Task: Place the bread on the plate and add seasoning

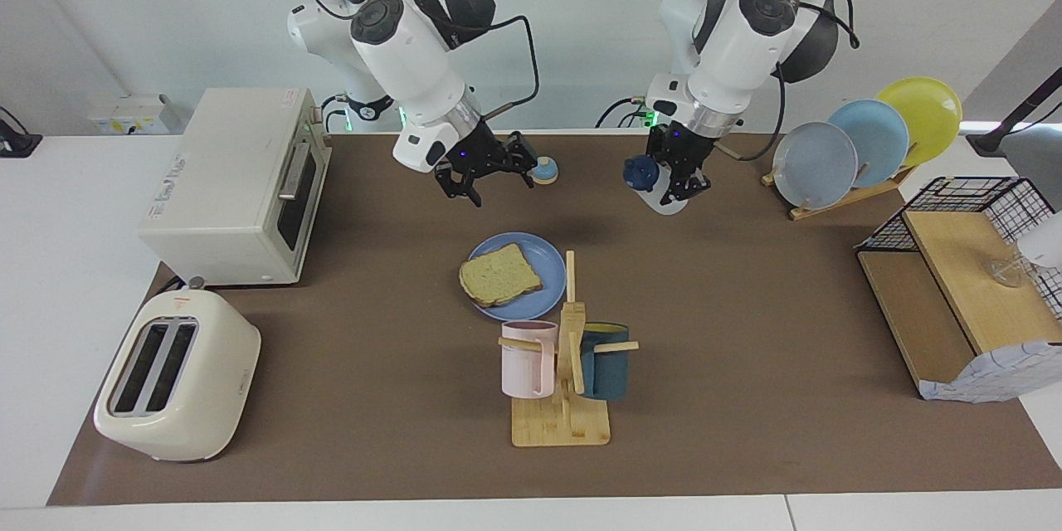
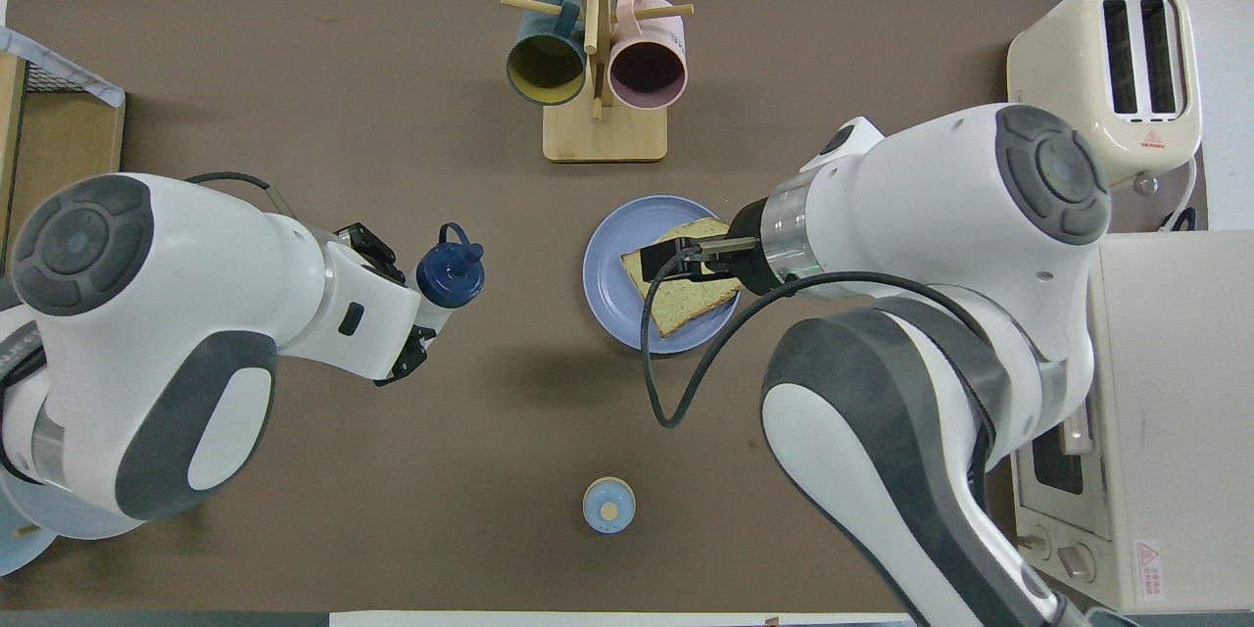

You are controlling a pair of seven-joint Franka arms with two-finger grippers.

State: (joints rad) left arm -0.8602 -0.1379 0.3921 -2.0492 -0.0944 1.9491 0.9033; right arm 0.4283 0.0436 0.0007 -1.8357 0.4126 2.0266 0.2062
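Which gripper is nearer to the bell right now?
Right. The right gripper hangs open in the air over the toast; the left gripper, shut on the seasoning bottle, is only slightly farther off.

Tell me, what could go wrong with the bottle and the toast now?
The left claw holds the seasoning bottle up in the air and tilted, away from the plate, so seasoning might spill on the brown mat before reaching the bread. The grip looks near the bottle's cap, so it might slip. The right claw, open and empty, hangs near the plate, so the two arms could bump when the bottle comes over.
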